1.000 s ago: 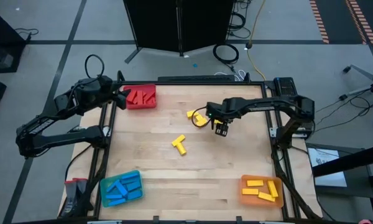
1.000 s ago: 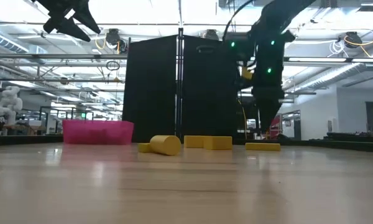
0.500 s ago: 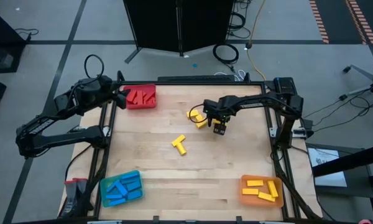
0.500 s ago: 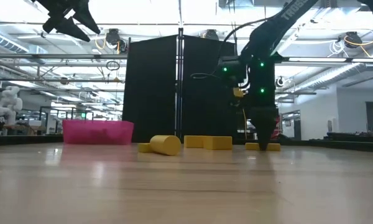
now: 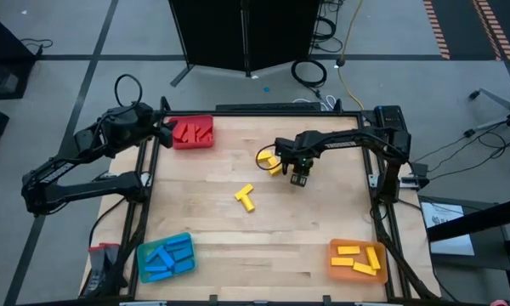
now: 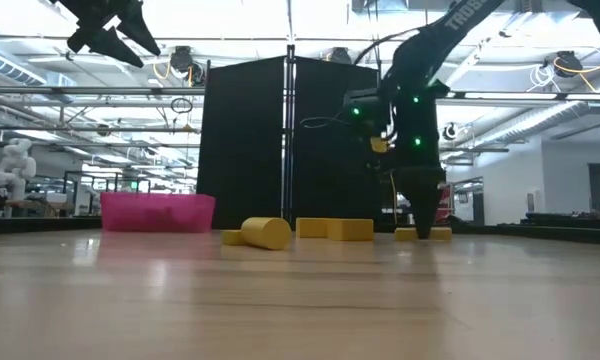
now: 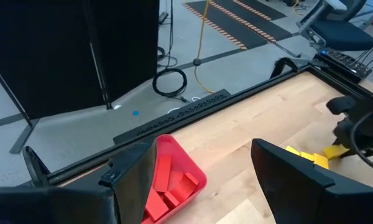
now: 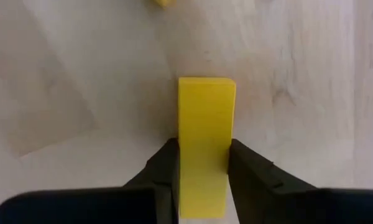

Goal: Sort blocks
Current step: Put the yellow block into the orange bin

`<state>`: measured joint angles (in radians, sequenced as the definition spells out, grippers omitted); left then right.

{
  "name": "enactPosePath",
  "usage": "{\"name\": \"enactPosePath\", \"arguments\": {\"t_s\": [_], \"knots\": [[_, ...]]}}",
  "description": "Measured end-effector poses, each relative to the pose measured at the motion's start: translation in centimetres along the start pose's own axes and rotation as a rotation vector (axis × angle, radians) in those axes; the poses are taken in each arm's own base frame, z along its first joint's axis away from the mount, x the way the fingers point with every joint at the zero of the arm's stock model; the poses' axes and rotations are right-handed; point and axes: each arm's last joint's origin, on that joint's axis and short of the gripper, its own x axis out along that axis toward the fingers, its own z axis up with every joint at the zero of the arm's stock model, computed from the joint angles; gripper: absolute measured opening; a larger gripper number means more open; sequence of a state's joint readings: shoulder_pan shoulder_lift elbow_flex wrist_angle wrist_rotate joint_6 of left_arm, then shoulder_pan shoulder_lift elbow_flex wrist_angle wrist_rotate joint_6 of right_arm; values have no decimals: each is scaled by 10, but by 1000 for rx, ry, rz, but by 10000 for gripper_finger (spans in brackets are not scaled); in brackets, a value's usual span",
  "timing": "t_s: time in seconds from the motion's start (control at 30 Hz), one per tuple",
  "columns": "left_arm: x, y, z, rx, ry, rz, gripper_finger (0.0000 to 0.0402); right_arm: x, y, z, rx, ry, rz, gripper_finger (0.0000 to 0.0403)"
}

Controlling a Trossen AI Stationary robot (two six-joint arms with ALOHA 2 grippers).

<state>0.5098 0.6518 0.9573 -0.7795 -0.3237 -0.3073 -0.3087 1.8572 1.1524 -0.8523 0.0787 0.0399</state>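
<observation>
**Gripping a yellow block near the far edge of the table**

Looking down from the high view, you see the right gripper (image 5: 299, 177) low over the wooden table (image 5: 306, 229), in its far half and somewhat toward the right edge. In the right wrist view its two dark fingers (image 8: 163, 171) press on both long sides of a yellow block (image 8: 203, 140), so they are closed on it. The block is a flat rectangular bar with smooth, plain faces and sharp corners, and it lies on the pale wood grain.

Just beside it, toward the left edge, you find a small group of yellow blocks (image 5: 269, 161); how many they are, I cannot tell. Near the middle of the table two more yellow blocks (image 5: 246, 197) touch each other in a T shape. Between these and the near edge the wood is bare, so you have free room there.

You have three trays, one in each of three corners: a red tray (image 5: 191, 133) at the far left with red blocks (image 5: 194, 132), a blue tray (image 5: 165, 257) at the near left with blue blocks (image 5: 167, 255), and an orange tray (image 5: 357, 259) at the near right with yellow pieces (image 5: 358, 257). A dark metal frame runs along the table edges.

The left gripper (image 7: 202, 180) waits above the far left corner, over the red tray, with its fingers wide apart and holding nothing.
</observation>
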Motion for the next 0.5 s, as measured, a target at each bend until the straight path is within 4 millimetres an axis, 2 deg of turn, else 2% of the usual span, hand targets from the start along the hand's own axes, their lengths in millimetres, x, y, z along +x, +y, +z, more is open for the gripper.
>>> {"name": "enactPosePath", "arguments": {"t_s": [0.07,0.17,0.27,0.37,0.5], "knots": [[0,0,0,0,1,0,267,-13,5,3,-21,-12,3,82],[0,0,0,1,1,-1,267,-44,12,7,-55,-90,11,82],[0,0,0,1,1,0,267,-79,20,2,-57,-146,20,82],[0,0,-1,5,15,4,267,-121,34,-18,-40,-211,84,82],[0,1,-3,12,34,9,267,-161,64,-63,2,-232,140,82]]}}
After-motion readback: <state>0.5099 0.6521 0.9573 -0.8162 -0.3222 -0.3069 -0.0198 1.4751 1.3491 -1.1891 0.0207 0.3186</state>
